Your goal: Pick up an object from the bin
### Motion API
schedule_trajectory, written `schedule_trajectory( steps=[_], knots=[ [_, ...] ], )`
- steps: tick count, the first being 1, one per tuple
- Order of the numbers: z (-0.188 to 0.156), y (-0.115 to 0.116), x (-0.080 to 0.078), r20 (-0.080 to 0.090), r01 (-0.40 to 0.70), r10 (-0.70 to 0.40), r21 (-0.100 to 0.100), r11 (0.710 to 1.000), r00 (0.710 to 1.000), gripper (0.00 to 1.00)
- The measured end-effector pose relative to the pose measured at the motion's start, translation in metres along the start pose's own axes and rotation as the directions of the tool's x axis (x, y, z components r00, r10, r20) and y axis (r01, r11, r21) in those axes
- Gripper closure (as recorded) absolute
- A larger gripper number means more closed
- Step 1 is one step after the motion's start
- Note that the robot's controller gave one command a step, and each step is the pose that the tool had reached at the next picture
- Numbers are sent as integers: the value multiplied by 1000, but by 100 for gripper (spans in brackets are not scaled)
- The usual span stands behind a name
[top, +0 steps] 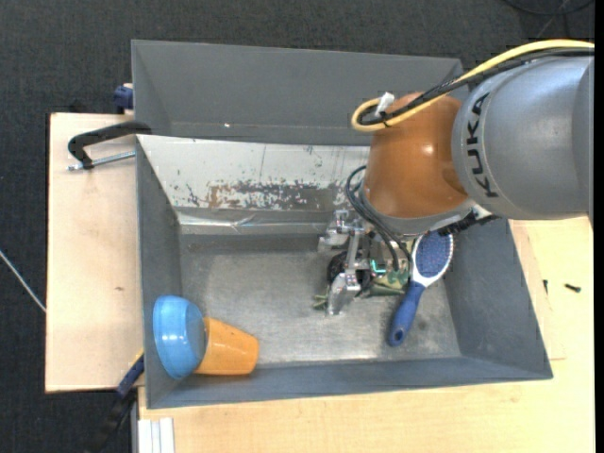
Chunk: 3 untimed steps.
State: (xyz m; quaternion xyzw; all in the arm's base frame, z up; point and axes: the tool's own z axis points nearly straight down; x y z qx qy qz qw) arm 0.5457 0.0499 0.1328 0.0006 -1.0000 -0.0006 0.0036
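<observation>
My grey bin (283,92) holds a blue hairbrush (413,300) lying lengthwise, head toward the back wall and handle toward the front. Well left of the brush, an orange cup (231,349) lies on its side. My gripper (338,295) is just left of the brush. I cannot tell whether my jaws are spread or pressed together.

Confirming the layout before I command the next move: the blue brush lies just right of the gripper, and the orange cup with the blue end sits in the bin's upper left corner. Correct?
Not quite. The camera view shows the orange cup with the blue end in the lower left corner of the bin, not the upper left. The blue brush does lie just right of the gripper.
</observation>
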Motion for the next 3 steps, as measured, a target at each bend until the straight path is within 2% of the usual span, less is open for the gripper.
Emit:
schedule_trajectory(
  steps=[1,2,3],
  knots=[
    [60,-68,-34,10,111,-111,-5,994,994,0],
    [58,-67,-34,12,113,-113,-3,994,994,100],
    [-88,-70,-44,23,98,-98,3,995,995,100]
  ],
)
